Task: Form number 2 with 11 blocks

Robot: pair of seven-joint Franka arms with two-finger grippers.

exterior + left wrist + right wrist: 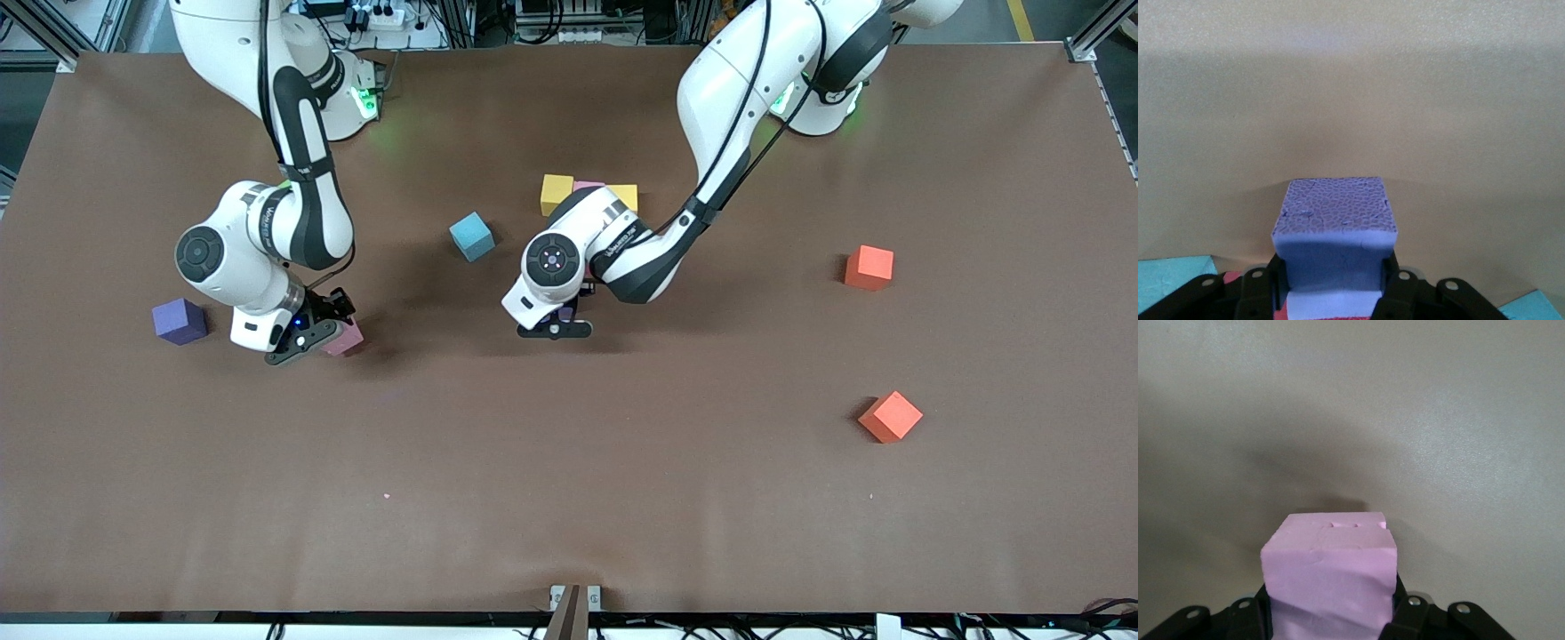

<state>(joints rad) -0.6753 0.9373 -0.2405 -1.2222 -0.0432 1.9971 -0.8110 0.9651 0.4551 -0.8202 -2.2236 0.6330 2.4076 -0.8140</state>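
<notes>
My left gripper (562,318) (1333,267) is shut on a purple-blue block (1335,227) (566,313), low over the middle of the table. Light blue blocks (1171,283) and a red one (1231,277) peek out under its fingers; the arm hides them in the front view. Two yellow blocks (556,193) (625,196) with a pink one (587,186) between them lie just past the left arm's wrist, toward the robots' bases. My right gripper (336,331) (1330,600) is shut on a pink block (347,339) (1328,577), close to the table.
A purple block (180,321) lies beside the right gripper, toward the right arm's end. A light blue block (471,236) sits between the two arms. Two orange-red blocks (869,268) (890,416) lie toward the left arm's end. Brown table (569,498).
</notes>
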